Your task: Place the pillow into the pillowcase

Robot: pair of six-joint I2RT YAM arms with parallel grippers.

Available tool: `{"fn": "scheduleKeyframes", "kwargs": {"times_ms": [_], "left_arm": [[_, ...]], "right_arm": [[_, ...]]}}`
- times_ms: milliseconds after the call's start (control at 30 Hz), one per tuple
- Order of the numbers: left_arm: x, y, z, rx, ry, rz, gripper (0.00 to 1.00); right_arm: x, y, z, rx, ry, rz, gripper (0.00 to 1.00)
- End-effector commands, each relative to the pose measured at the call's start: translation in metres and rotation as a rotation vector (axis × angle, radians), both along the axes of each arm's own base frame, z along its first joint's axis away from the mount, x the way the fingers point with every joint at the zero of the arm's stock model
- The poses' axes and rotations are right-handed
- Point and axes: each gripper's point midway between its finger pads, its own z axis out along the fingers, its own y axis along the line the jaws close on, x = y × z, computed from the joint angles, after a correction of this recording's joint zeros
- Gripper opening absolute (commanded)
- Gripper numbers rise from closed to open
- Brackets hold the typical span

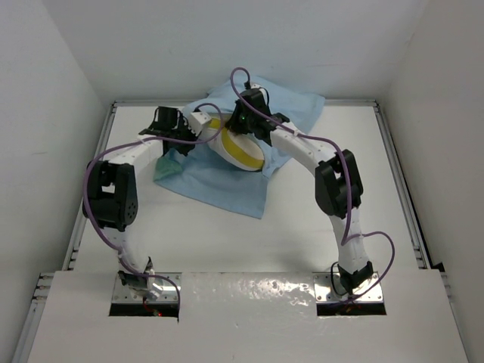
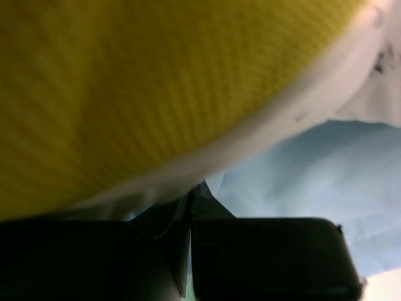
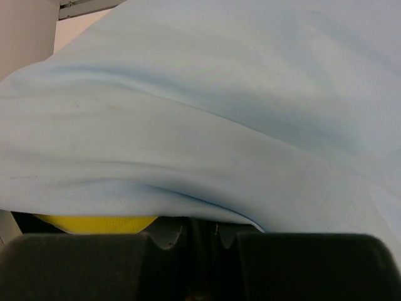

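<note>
The pillowcase (image 1: 219, 185) lies spread, blue face up, at the far middle of the desk (image 1: 302, 242). The pillow (image 1: 243, 151) rests on it, yellow band showing, one end under blue cloth. The left arm bends up and inward from the left, its hand (image 2: 190, 213) low against the yellow band, fingers (image 2: 269, 257) clenched to a thin seam. The right arm arches over from the right, its hand (image 3: 200, 235) above the cloth at the pillowcase's edge; whether it grips I cannot tell

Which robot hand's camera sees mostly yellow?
The left gripper: the yellow band of the pillow fills its view. The right gripper sees mostly blue pillowcase, only a sliver of yellow.
</note>
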Motion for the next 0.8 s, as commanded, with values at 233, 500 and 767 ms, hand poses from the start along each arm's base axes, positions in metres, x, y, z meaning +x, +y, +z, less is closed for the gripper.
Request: {"fn": "scheduleKeyframes", "kwargs": {"times_ms": [233, 500, 767], "left_arm": [[-0.088, -0.029, 0.071, -0.387, 0.19, -0.551, 0.0], [-0.137, -0.022, 0.112, -0.444, 0.188, -0.578, 0.0], [-0.108, -0.031, 0.252, -0.705, -0.066, -0.598, 0.0]], "right_arm": [[0.035, -0.046, 0.046, -0.12, -0.179, -0.151, 0.0], [0.033, -0.055, -0.051, -0.505, -0.062, -0.027, 0.0], [-0.053, -0.015, -0.13, -0.419, 0.049, 0.376, 0.0]]}}
